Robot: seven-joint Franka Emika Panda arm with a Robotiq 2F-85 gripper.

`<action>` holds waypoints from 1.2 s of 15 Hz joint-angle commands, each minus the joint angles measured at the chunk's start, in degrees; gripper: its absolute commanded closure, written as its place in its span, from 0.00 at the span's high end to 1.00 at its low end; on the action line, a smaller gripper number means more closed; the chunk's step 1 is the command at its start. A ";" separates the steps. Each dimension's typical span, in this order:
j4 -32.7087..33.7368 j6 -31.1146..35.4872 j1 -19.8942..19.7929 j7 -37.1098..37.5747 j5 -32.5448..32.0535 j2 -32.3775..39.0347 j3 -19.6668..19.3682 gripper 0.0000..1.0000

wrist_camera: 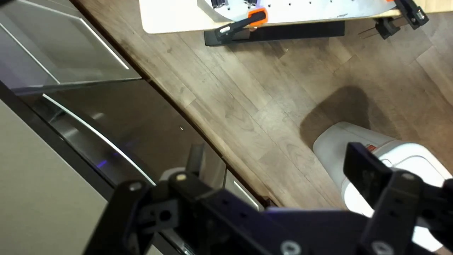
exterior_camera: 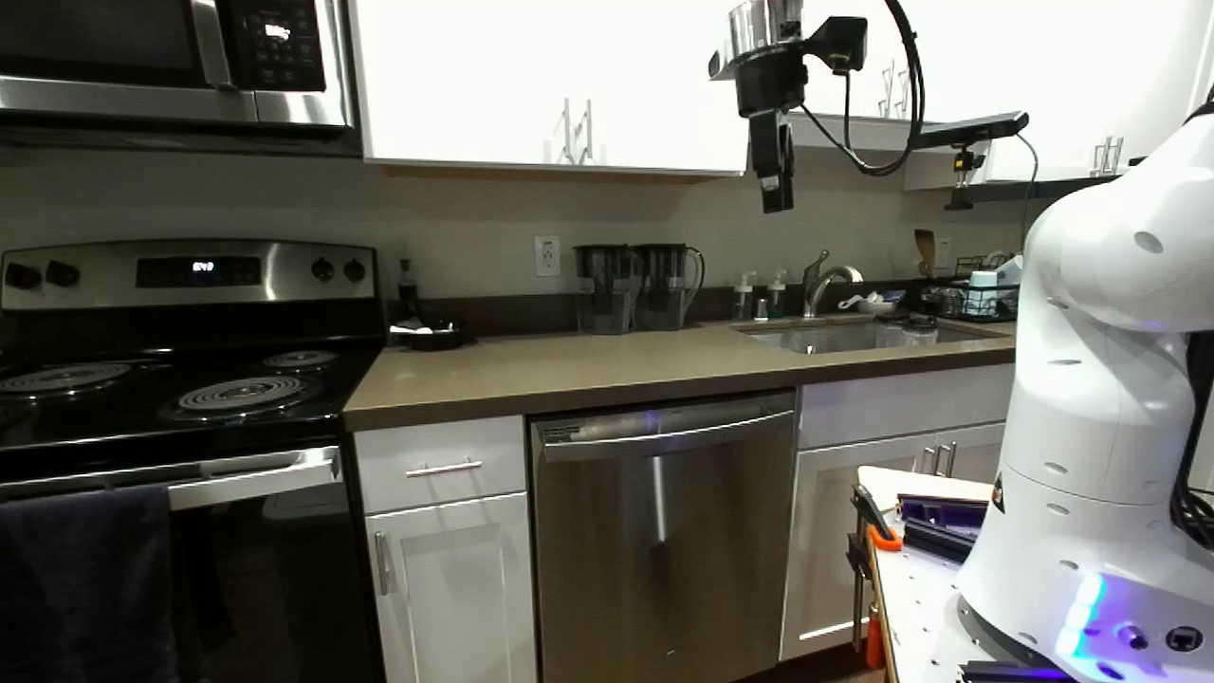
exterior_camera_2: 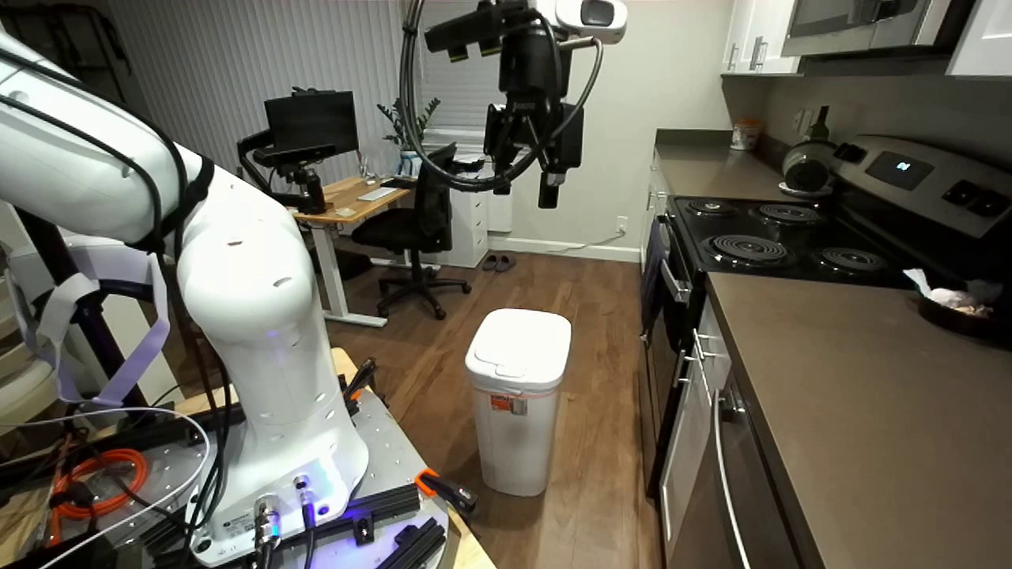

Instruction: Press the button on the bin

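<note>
A white bin [exterior_camera_2: 518, 442] with a closed white lid [exterior_camera_2: 530, 336] stands upright on the floor in an exterior view. A small tab that looks like the button [exterior_camera_2: 511, 371] is at the lid's front edge. In the wrist view the bin [wrist_camera: 336, 152] is at the lower right, its lid partly hidden by a finger. My gripper [exterior_camera_2: 525, 190] is high in the air above the bin's level, pointing down, touching nothing. It also shows in an exterior view [exterior_camera: 776, 194], where the bin is out of view. In the wrist view the fingers [wrist_camera: 278, 161] are wide apart with nothing between them.
A counter [exterior_camera_2: 854, 411] with a dishwasher [exterior_camera: 664, 531] and a stove [exterior_camera_2: 751, 237] run along one side. The robot's table [exterior_camera_2: 395, 466] carries clamps [exterior_camera_2: 451, 490]. A desk [exterior_camera_2: 356, 201] and office chair [exterior_camera_2: 423, 229] stand behind the bin. White cabinets [exterior_camera: 550, 76] hang near the gripper's height.
</note>
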 commanded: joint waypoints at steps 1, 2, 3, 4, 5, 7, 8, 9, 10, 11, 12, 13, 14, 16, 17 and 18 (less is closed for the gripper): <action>-0.49 4.89 2.26 1.05 0.78 2.91 1.61 1.00; -0.70 7.04 3.15 0.63 1.11 3.87 1.84 1.00; -0.95 9.14 3.86 0.67 1.38 4.74 2.29 1.00; -0.98 11.65 4.72 0.72 1.80 6.26 2.76 1.00; -0.90 14.25 5.61 0.68 2.23 7.91 3.31 1.00; -0.46 19.24 7.25 0.67 2.87 11.70 4.68 1.00; 0.26 21.63 8.08 0.58 3.09 14.29 5.50 1.00; 0.92 23.83 8.72 0.77 3.31 16.70 6.40 1.00; 1.80 25.94 9.49 0.56 3.42 19.54 7.30 1.00; 2.80 27.75 9.97 0.10 3.34 22.11 7.88 1.00; 4.41 29.36 10.72 -0.21 3.30 25.51 8.82 1.00; 5.73 30.72 11.13 -0.66 3.21 28.13 9.35 1.00; 8.16 32.52 11.78 -1.51 3.32 32.19 9.99 1.00; 11.93 34.06 12.34 -1.47 2.42 37.69 11.45 1.00; 13.95 34.55 12.53 -1.72 2.03 40.35 12.05 1.00; 16.54 34.81 12.84 -1.90 1.74 43.54 12.69 1.00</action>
